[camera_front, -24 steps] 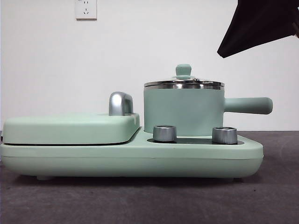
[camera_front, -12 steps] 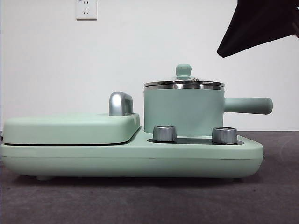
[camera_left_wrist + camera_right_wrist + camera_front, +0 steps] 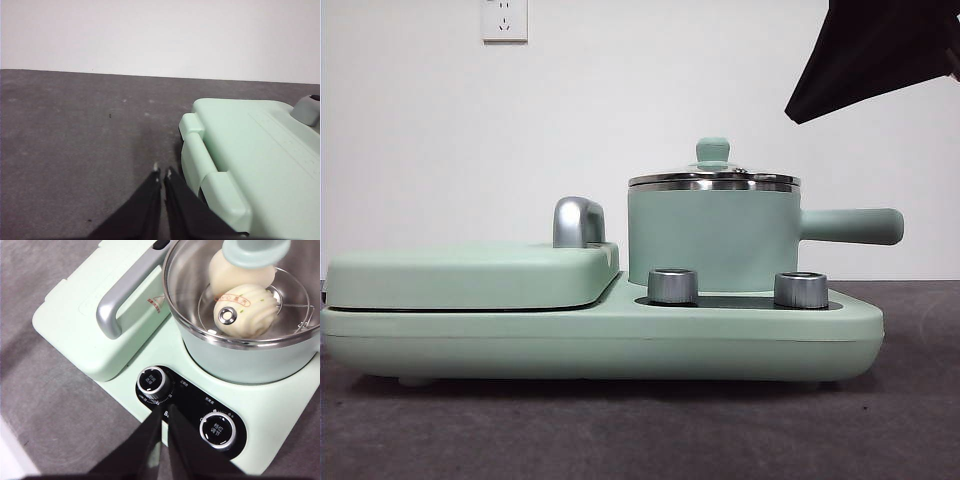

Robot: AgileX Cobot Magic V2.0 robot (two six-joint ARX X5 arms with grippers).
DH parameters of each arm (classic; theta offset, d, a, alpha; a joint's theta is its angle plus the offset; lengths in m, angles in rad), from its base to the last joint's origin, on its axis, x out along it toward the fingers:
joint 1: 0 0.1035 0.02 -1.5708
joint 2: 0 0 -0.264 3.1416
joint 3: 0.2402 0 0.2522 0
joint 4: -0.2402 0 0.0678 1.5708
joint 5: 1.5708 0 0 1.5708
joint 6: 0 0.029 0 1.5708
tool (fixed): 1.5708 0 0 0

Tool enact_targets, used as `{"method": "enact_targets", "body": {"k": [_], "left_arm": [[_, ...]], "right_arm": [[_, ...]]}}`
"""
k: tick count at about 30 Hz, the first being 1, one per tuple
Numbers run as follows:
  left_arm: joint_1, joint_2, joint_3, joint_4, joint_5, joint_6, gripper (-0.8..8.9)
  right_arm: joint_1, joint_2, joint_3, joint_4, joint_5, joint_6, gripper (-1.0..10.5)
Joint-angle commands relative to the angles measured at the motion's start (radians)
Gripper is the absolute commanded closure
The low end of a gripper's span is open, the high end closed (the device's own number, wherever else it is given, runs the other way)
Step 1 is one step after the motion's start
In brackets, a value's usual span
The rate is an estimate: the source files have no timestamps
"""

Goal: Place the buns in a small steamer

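- Two steel knobs are counted on the appliance's black control strip: one (image 3: pixel 672 286) to the left, one (image 3: pixel 801 290) to the right in the front view, both in front of the small steamer (image 3: pixel 712 236).
- One mint-green base (image 3: pixel 600 345) is seen on the dark grey table (image 3: pixel 640 430), carrying the griddle plate (image 3: pixel 470 277) on one side & the steamer on the other.
- One chrome handle (image 3: pixel 578 221) is fixed to the griddle lid, just beside the steamer wall.
- One steamer is seen, upright, w/ steel rim, one long straight side handle (image 3: pixel 850 226) & glass lid with one green knob (image 3: pixel 712 152) on top.
- Two buns are counted inside the steamer, seen through the lid in the right wrist view: one ridged bun (image 3: pixel 246 310) w/ small green dots, one smooth bun (image 3: pixel 235 271) behind it, partly hidden by the lid knob; the two are touching, both on a wire rack (image 3: pixel 295 315).
- Right gripper (image 3: pixel 165 415): jaws pressed together, nothing pinched, held above the control strip between the two knobs.
- Left gripper (image 3: pixel 161 172): jaws pressed together, nothing held, above bare table just beside the griddle end of the base.
- One black arm tip (image 3: pixel 880 50) is visible at the top corner of the front view.
- One wall socket (image 3: pixel 504 20) is seen on the white wall, farthest back.
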Motion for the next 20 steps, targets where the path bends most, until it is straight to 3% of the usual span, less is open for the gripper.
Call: {"method": "enact_targets", "body": {"k": [1,3,7,11,17,20], "left_arm": [[0.000,0.000,-0.020,0.005,0.000,0.006,8.01],[0.000,0.000,-0.020,0.005,0.000,0.006,8.01],[0.000,0.000,-0.020,0.004,0.000,0.006,8.01],[0.000,0.000,-0.020,0.005,0.000,0.006,8.01],[0.000,0.000,-0.020,0.005,0.000,0.006,8.01],[0.000,0.000,-0.020,0.005,0.000,0.006,8.01]], "right_arm": [[0.006,0.006,0.018,0.010,0.000,0.010,9.3],[0.011,-0.001,0.018,0.009,0.001,-0.022,9.3],[-0.012,-0.056,0.007,0.006,0.032,-0.206,9.3],[-0.073,-0.137,-0.090,0.116,0.051,-0.228,9.3],[-0.224,-0.380,-0.378,0.358,0.089,-0.223,9.3],[-0.283,-0.524,-0.503,0.435,0.153,-0.224,9.3]]}}
